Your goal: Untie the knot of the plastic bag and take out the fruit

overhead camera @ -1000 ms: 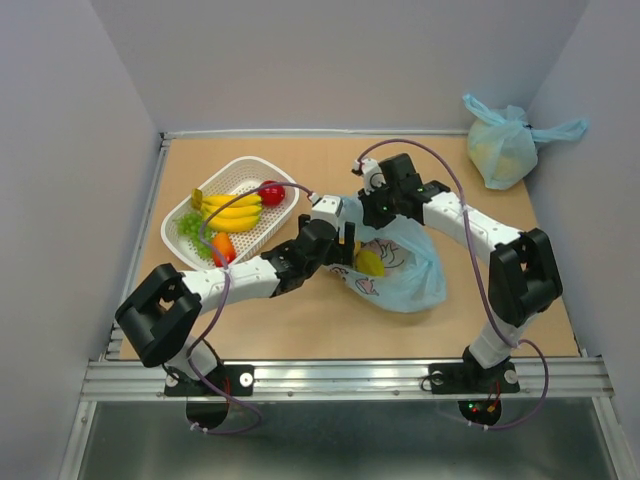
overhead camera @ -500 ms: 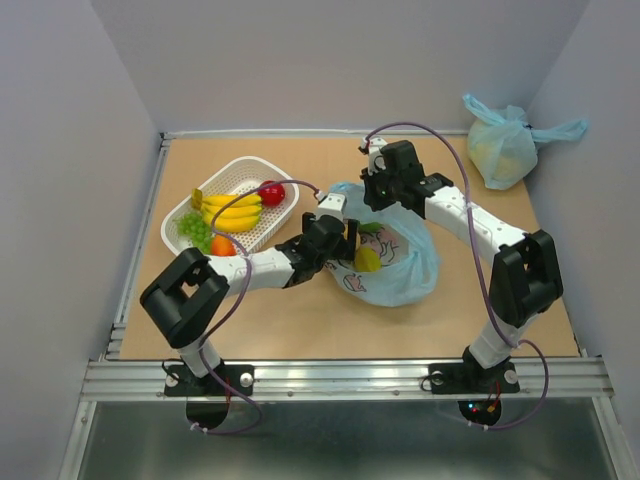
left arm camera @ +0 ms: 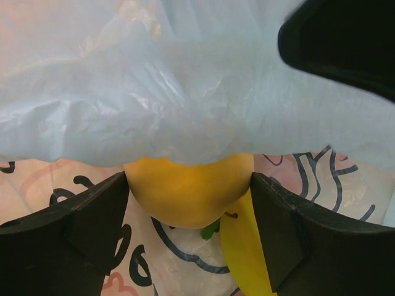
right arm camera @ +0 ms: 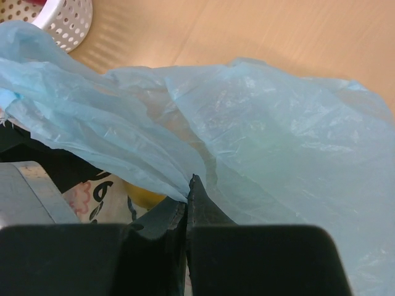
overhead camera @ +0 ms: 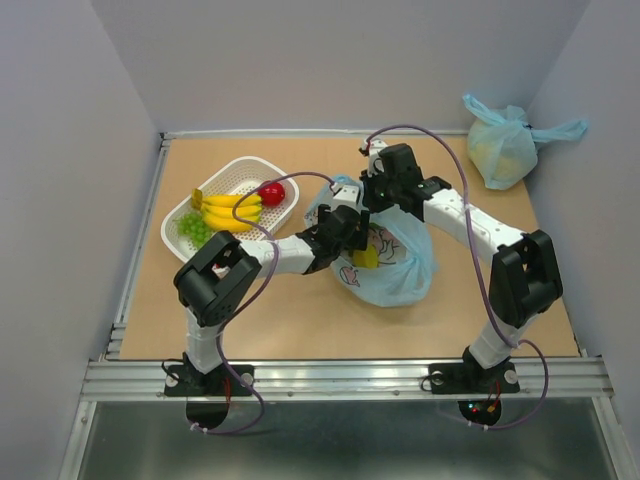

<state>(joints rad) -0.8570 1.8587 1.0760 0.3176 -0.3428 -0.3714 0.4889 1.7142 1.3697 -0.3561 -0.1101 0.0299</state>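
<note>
Top external: plastic bag (overhead camera: 405, 275) points its mouth toward 10 o'clock. Right fingers (right arm camera: 176, 231) clench its rim; left fingers (left arm camera: 92, 228) gape around an orange fruit (left arm camera: 188, 194).

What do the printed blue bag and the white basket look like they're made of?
The plastic bag looks like thin, slightly glossy translucent film: it crinkles into fine folds and its print shows through. The basket looks like rigid white moulded plastic, matte, with regular perforated walls, though coated metal cannot be ruled out.

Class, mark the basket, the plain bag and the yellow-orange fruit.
basket (overhead camera: 240, 175): top view, bare far wall.
plain bag (overhead camera: 500, 152): top view, its bulging body.
yellow-orange fruit (left arm camera: 188, 191): left wrist view, its exposed skin.
</note>
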